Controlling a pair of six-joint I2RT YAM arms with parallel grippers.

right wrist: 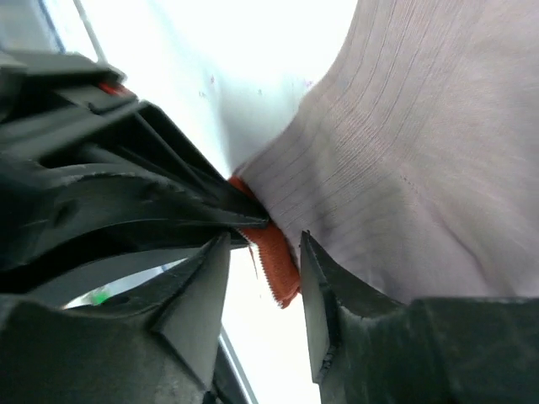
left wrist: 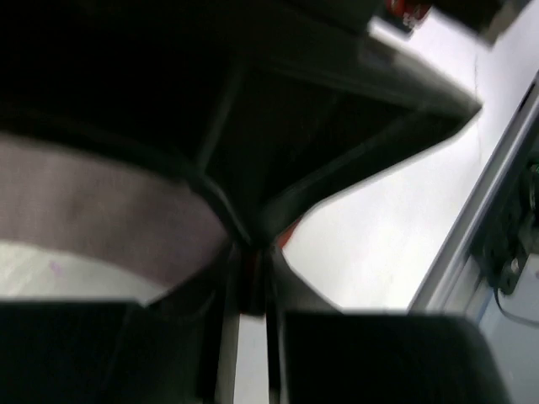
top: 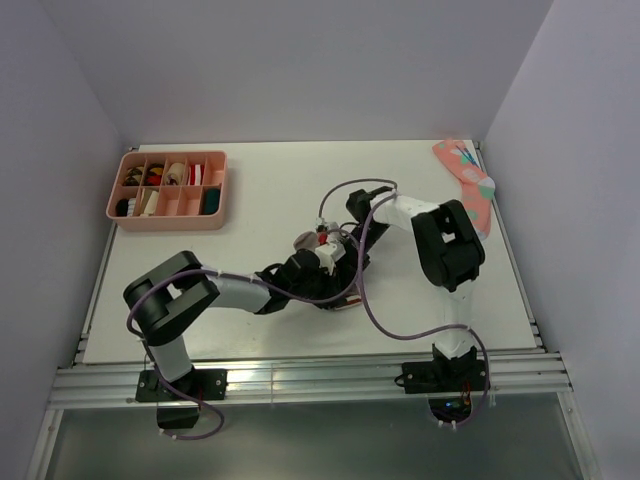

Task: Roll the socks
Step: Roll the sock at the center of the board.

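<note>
**Socks mid-bench, both tools at them**

Far left, a pink tray (top: 168, 223) of small items in compartments sits toward the back of the bench (top: 270, 180). It is well apart from the work and looks to be no part of it.

The left arm lies low across the bench from its base to the middle, so the left tool (left wrist: 250, 252) comes at the socks (top: 303, 240) from the side, close to the surface. Its own wrist view is dark and smeared. The fingers stand close together with only a thin slit between them, and taupe cloth bulges just beside them. Whether any fabric is nipped in that slit I cannot tell. My reading is that this tool is there to steady the socks.

The socks sit in the middle of the bench, under the two tools. The taupe sock (right wrist: 404, 151) lies stretched out, with no roll formed yet, and its red cuff (right wrist: 275, 273) pokes out at the edge. The dark green sock cannot be told from the black arm parts in any view.

The right tool (right wrist: 264, 241) meets the socks from the opposite side, nearly tip to tip with the left one. Its fingers are spread, with the red cuff lying in the gap and not squeezed. It seems placed to take a hold on that cuff, probably to start the roll.

Far right, a coral-pink sock (top: 465, 185) lies at the back corner, well apart from the rest.
</note>
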